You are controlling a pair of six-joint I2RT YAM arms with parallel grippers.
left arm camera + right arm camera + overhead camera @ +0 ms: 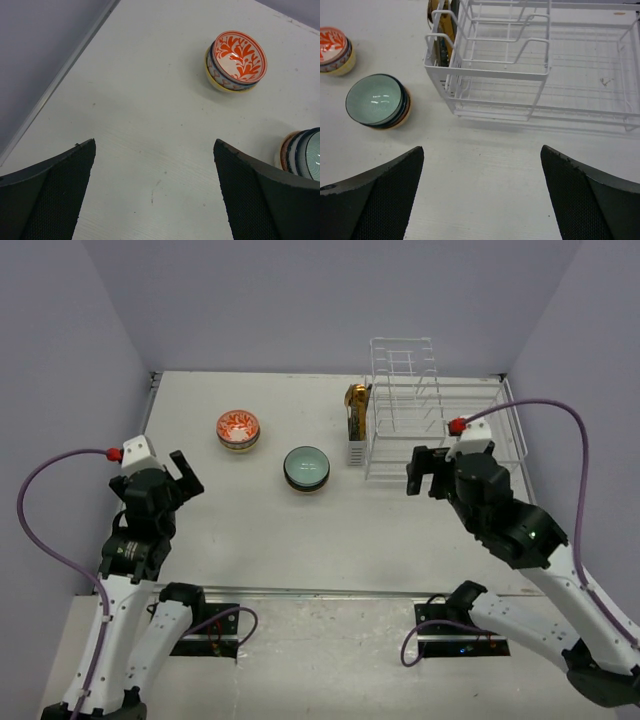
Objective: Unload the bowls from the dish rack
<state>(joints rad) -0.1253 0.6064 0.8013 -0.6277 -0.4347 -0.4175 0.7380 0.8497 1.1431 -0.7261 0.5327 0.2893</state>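
Observation:
An orange-red patterned bowl stack (pixel 238 429) stands on the table at the back left; it also shows in the left wrist view (pixel 236 61) and the right wrist view (pixel 335 50). A pale teal bowl stack (pixel 306 469) stands mid-table, also in the right wrist view (pixel 377 101) and at the left wrist view's edge (pixel 305 153). The white wire dish rack (pixel 425 425) stands at the back right with no bowls in it (pixel 540 75). My left gripper (pixel 181 477) (pixel 155 187) is open and empty. My right gripper (pixel 424 472) (pixel 482 192) is open and empty in front of the rack.
A gold-brown utensil holder (pixel 357 420) hangs at the rack's left end, also in the right wrist view (pixel 441 30). The table's raised edge (pixel 60 75) runs along the left side. Purple walls surround the table.

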